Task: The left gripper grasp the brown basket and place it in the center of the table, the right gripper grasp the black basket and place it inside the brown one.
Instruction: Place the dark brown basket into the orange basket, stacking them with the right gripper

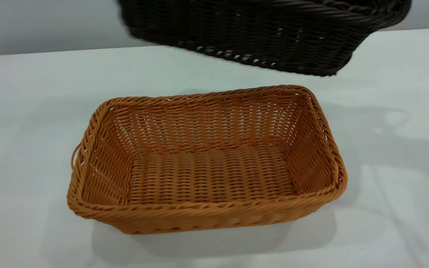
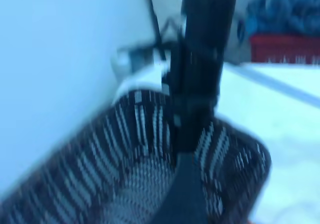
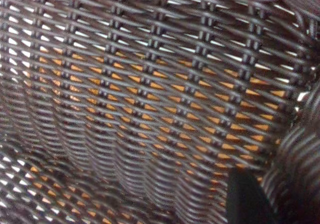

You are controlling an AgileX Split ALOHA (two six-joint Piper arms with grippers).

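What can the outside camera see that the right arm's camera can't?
Only the exterior view shows the whole brown basket standing empty on the white table, with the black basket lifted above and behind it, its bottom clear of the table. Only the right wrist view looks down through the black basket's weave from inside, with orange patches showing through the gaps and a dark finger of the right gripper at its wall. Both show the black basket and something of the brown one. Neither shows a whole gripper.
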